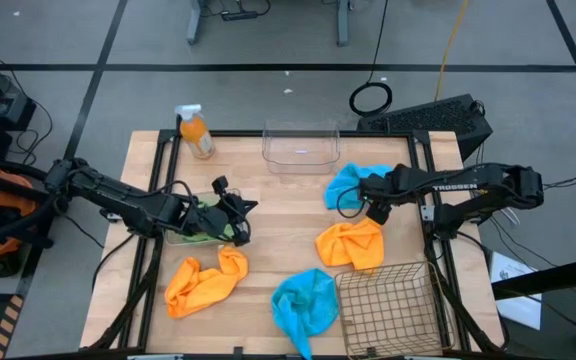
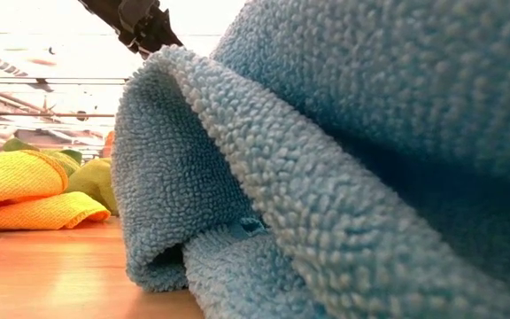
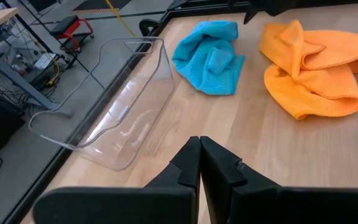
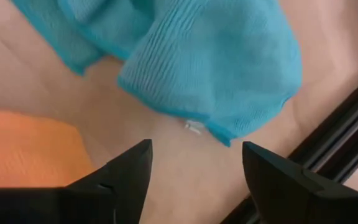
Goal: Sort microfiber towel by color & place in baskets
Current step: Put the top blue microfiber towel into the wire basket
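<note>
A blue towel point(image 1: 351, 183) lies bunched at the far right, and an orange towel point(image 1: 351, 243) lies just in front of it. My right gripper point(image 1: 373, 208) hovers open over the table between them. In the right wrist view point(image 4: 197, 165) its fingers stand just short of the blue towel's edge point(image 4: 216, 81) and touch nothing. My left gripper point(image 1: 236, 212) is shut and empty point(image 3: 199, 163) above green towels point(image 1: 200, 222) that lie in a clear tub. Another orange towel point(image 1: 205, 280) and another blue towel point(image 1: 305, 303) lie near the front edge.
An empty clear tub point(image 1: 301, 147) stands at the far edge, with an orange spray bottle point(image 1: 196, 132) to its left. A bronze wire basket point(image 1: 388, 305) stands at the front right corner. The front blue towel point(image 2: 343, 159) fills the low view.
</note>
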Motion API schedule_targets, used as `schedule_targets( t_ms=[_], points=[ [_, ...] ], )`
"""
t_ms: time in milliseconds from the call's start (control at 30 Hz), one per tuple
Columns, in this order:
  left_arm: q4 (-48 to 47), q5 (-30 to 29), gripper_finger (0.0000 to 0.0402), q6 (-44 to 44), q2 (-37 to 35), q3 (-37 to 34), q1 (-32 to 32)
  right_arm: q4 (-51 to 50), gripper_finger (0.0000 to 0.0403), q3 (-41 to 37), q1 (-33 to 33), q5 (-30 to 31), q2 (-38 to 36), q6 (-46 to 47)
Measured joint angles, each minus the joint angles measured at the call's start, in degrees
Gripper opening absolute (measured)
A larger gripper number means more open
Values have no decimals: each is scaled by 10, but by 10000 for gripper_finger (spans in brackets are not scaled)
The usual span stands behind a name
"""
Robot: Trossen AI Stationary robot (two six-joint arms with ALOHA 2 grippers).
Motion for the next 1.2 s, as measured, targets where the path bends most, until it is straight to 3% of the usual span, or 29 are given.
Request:
schedule_targets(
  t_ms=[400,667,1033,1200],
  points=[
    [4,0,13,0,0,0,0,63,156,0,4,25,30,1],
    [4,0,13,2,0,0,0,90,12,0,4,28,49,-28],
    [5,0,13,4,0,0,0,93,4,82,15,-6,12,-29],
    [5,0,13,4,0,0,0,143,2,99,15,-33,11,-29]
  ],
)
